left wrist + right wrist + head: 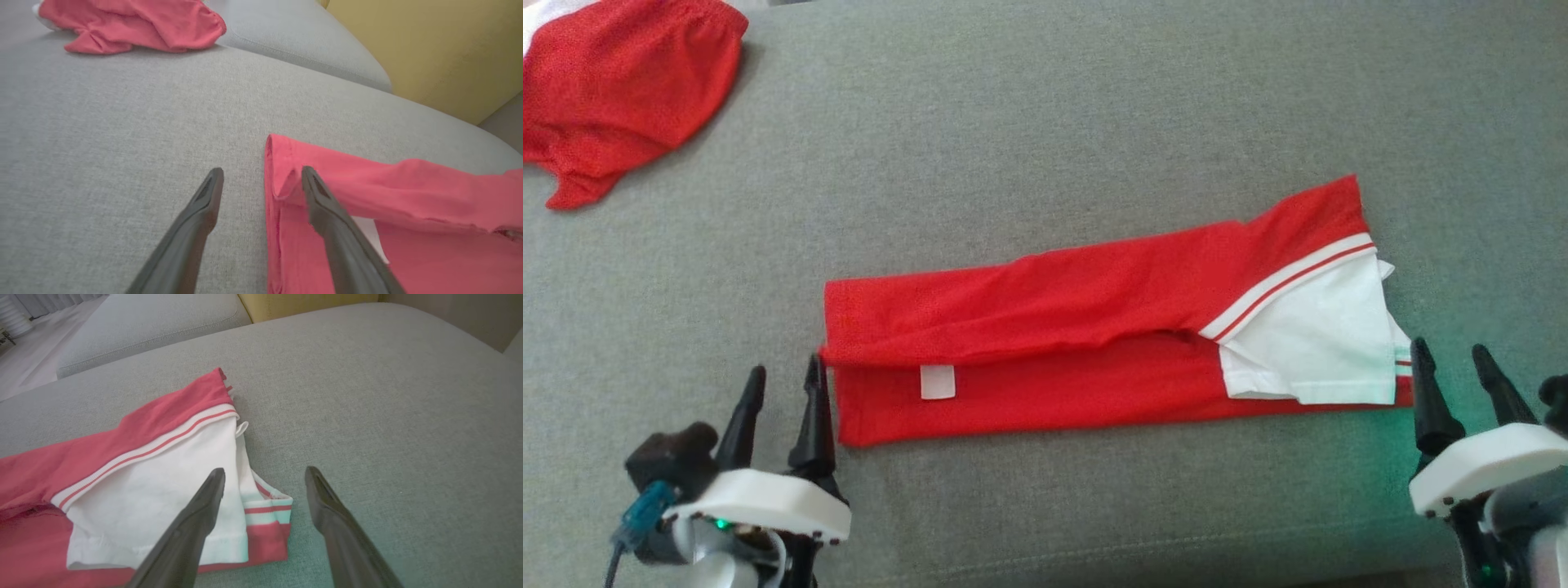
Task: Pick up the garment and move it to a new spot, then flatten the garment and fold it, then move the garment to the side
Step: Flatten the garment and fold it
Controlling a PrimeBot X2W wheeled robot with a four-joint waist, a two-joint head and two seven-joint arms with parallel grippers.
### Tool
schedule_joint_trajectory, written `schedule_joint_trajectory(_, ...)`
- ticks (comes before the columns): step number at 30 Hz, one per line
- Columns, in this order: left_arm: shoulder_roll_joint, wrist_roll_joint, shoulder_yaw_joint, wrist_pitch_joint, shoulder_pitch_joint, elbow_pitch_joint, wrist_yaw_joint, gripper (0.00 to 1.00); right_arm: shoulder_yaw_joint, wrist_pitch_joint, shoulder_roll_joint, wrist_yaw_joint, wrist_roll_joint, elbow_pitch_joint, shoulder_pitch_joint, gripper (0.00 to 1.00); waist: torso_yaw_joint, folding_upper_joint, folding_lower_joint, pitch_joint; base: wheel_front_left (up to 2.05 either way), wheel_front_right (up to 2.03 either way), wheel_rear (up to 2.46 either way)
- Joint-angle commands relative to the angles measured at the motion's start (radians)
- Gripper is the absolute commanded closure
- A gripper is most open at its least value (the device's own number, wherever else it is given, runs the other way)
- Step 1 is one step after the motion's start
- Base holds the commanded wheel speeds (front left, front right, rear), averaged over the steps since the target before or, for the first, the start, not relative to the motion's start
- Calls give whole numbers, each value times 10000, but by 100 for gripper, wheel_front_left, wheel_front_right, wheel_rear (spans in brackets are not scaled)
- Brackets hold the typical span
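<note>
Grey couch (pixel 1094 98) lies wide around our folded shirt (pixel 1054 327) — left gripper (pixel 786 367) and right gripper (pixel 1450 347) spread empty at its short edges.

The garment (pixel 1045 359) is matt knit cloth, the cushion (pixel 1045 122) coarse woven fabric, the left pincer's fingers (pixel 196 228) matt plastic

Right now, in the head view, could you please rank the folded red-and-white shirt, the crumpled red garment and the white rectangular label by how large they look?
Largest: the folded red-and-white shirt.
Next: the crumpled red garment, though the frame edge cuts it off, so its full extent is unsure.
Smallest: the white rectangular label.
</note>
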Motion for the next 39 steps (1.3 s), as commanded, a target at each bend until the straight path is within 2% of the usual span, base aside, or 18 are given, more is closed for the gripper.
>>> schedule_joint_trajectory(1,60,98,487,-128,-213,-449,68,0,119,-88,-54,65,-97,-421,-156,0,17,0,1,-25,0,0,0)
schedule_joint_trajectory(7,-18,341,659,-209,-138,-846,231,0,189,293,-173,65,-331,-343,-674,0,140,0,1,-63,0,0,0)
schedule_joint_trajectory(18,-201,572,596,-238,-369,-1053,272,0,866,2210,-1255,65,-395,1385,-2300,0,547,0,1,41,0,0,0)
schedule_joint_trajectory(26,-255,625,557,-244,-457,-1073,251,0,1320,3353,-1642,65,305,2362,-2756,0,745,0,1,120,0,0,0)
schedule_joint_trajectory(33,-264,649,612,-248,-462,-1085,261,0,2054,3983,-1812,65,1215,2632,-2858,0,757,0,1,162,0,0,0)
schedule_joint_trajectory(34,-264,652,617,-249,-466,-1085,263,0,2156,3978,-1816,65,1272,2665,-2891,25,741,0,1,165,0,0,0)
schedule_joint_trajectory(35,-262,655,622,-249,-480,-1074,259,0,2271,3960,-1828,65,1316,2713,-2929,58,726,0,1,169,0,0,0)
schedule_joint_trajectory(37,-255,658,627,-250,-514,-1043,237,0,2474,3857,-1849,65,1383,2812,-3018,82,695,0,1,169,0,0,0)
schedule_joint_trajectory(38,-251,661,626,-250,-536,-1028,223,0,2539,3768,-1860,65,1394,2859,-3067,100,677,0,1,170,0,0,0)
schedule_joint_trajectory(39,-251,677,616,-250,-555,-1028,218,0,2583,3667,-1881,65,1373,2906,-3120,100,657,0,1,170,0,0,0)
